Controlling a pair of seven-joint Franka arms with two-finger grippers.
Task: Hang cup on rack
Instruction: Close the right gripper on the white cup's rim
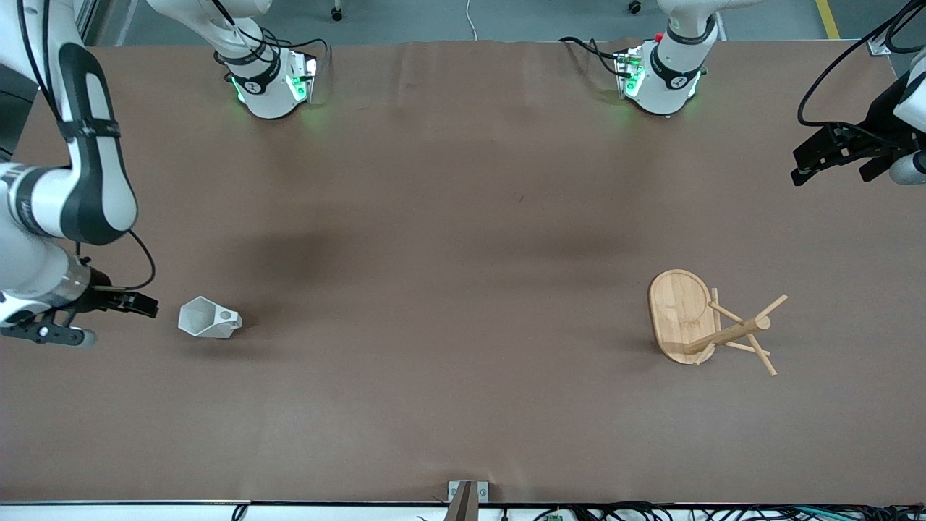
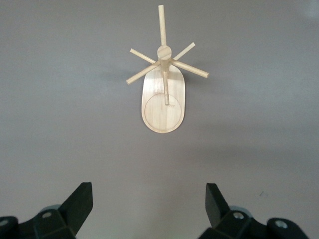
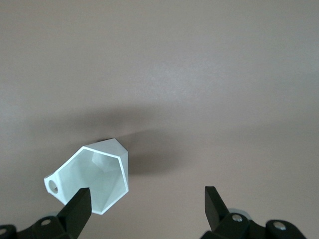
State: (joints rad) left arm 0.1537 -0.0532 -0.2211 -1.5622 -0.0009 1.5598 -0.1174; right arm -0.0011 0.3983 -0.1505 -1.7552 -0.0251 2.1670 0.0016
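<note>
Right gripper [image 1: 119,307]: hangs with its jaws wide apart and empty, just beside the cup at the right arm's end of the table; in the right wrist view one fingertip [image 3: 82,199] overlaps the cup's rim while the other stands clear of it.
Cup [image 1: 208,318]: sits on the table with its mouth up, touched by nothing; the tab handle with its hole [image 3: 52,185] sticks out sideways at the rim.
Step in hand: the pick-up looks not yet begun, so the judgement is that the right gripper needs to centre over the cup before it comes down.
How to do it well: straddle one wall or two flat facets, not a corner, and leave the tab and its hole free, since the hole is what has to slide onto a peg.
Right arm pose: folded low, wrist pointing toward the cup.
Left gripper [image 1: 832,155]: waits with its jaws open and empty, high over the left arm's end of the table.
Rack [image 1: 712,325]: stands upright on its oval base, well apart from the cup, pegs [image 2: 189,68] bare.
</note>
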